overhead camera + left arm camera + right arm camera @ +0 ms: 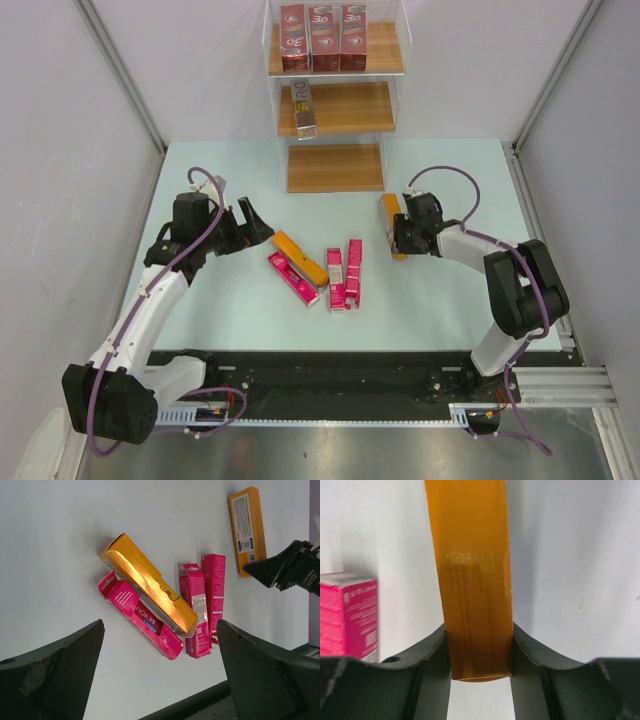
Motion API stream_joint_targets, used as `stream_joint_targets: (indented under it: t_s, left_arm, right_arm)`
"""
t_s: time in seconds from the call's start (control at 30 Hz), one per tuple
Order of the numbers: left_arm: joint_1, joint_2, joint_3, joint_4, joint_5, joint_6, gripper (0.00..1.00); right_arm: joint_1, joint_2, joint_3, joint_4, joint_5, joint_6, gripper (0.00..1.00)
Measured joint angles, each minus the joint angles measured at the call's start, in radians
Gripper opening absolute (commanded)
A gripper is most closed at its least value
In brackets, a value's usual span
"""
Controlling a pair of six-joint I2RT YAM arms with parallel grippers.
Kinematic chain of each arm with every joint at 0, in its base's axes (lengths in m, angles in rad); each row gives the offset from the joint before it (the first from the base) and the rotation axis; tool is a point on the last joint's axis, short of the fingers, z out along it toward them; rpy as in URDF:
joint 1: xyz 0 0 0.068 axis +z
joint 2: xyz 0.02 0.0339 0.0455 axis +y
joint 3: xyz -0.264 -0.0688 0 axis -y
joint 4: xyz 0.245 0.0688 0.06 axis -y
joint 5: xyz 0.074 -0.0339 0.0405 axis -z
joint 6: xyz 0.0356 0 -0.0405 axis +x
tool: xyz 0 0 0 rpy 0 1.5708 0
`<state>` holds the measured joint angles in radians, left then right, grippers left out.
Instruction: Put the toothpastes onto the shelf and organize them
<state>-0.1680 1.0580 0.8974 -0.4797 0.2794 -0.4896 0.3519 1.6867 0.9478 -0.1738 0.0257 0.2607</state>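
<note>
right tool (479,630) fingers fill the near edge of its wrist view, pressed against both long sides of an orange-yellow carton (470,555). i judge it clenched on that toothpaste, which seems to lie on the counter (230,320) right of centre, near the shelf (335,170). left tool (255,222) hangs released, jaws wide, just left of four loose cartons (300,258) mid-counter. three dark red cartons (323,36) stand on the top tier. the hold sits at the carton's near end, so on lifting the long free end could droop or swivel and strike the clear shelf wall. a hard squeeze could dent the card.
</note>
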Motion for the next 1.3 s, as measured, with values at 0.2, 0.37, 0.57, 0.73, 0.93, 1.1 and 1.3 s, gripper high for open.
stream_joint_targets:
  t_s: [0.2, 0.37, 0.57, 0.73, 0.93, 1.1, 1.3]
  left_arm:
    - [0.0, -0.007, -0.001, 0.032, 0.052, -0.006, 1.0]
    - [0.0, -0.032, -0.02, 0.097, 0.12, -0.019, 1.0]
    - [-0.001, -0.055, -0.088, 0.248, 0.267, -0.083, 1.0]
    - [-0.002, -0.066, -0.147, 0.408, 0.387, -0.148, 1.0]
    - [-0.002, -0.089, -0.202, 0.628, 0.52, -0.224, 1.0]
    - [-0.002, -0.132, -0.236, 0.771, 0.597, -0.28, 1.0]
    - [-0.002, -0.142, -0.241, 0.922, 0.656, -0.347, 1.0]
  right_arm:
    - [0.007, -0.106, 0.0, -0.034, -0.079, 0.017, 0.29]
    - [0.046, -0.245, 0.0, -0.036, -0.151, 0.038, 0.29]
    - [0.113, -0.357, 0.0, 0.026, -0.391, 0.099, 0.29]
    - [0.153, -0.359, 0.0, 0.222, -0.669, 0.231, 0.28]
    - [0.179, -0.33, 0.0, 0.521, -0.892, 0.431, 0.27]
    - [0.197, -0.313, 0.0, 0.599, -0.951, 0.5, 0.27]
    - [0.24, -0.309, 0.0, 0.614, -0.955, 0.517, 0.27]
